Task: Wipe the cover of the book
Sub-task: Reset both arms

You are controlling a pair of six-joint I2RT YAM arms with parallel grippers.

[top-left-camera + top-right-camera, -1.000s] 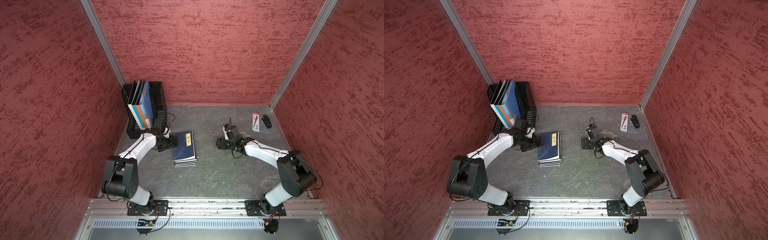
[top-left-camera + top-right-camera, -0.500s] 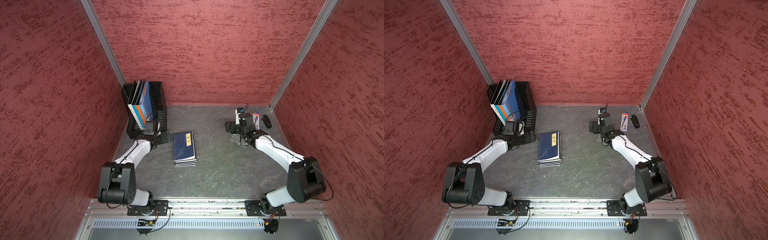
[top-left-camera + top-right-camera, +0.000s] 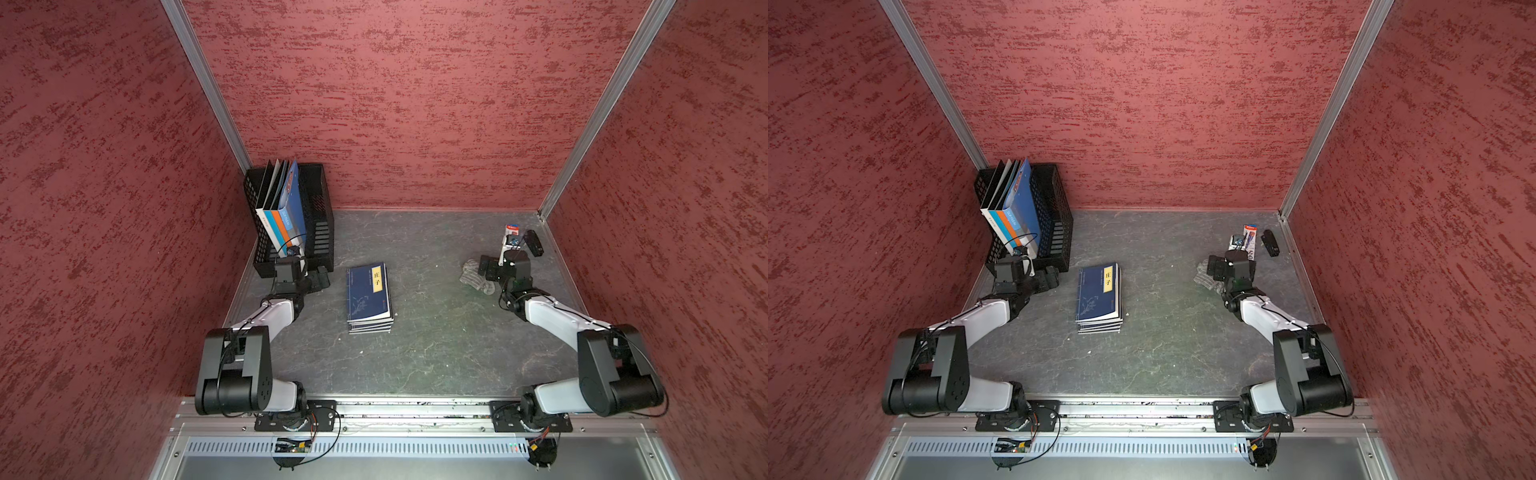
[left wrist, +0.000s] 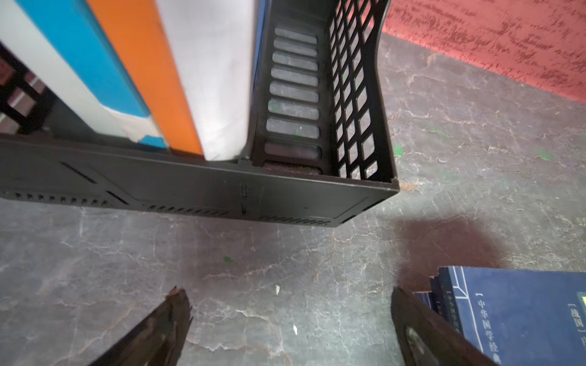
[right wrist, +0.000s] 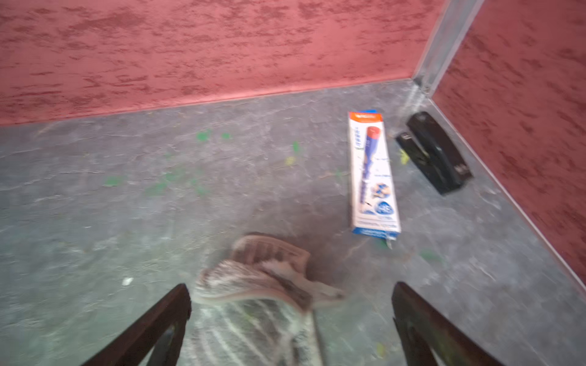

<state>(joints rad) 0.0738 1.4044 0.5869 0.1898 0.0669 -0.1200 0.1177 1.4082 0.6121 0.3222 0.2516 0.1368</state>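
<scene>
My right claw gapes wide, empty, over the striped rag, probably soft, limp, best pinched at its raised fold.

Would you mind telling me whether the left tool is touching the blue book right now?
Apart. In a top view, a strip of bare table separates the open left tool from the blue book.

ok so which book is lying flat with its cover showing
The dark blue book with the yellow title strip, topping the stack. The other books stand upright in the black rack.
</scene>
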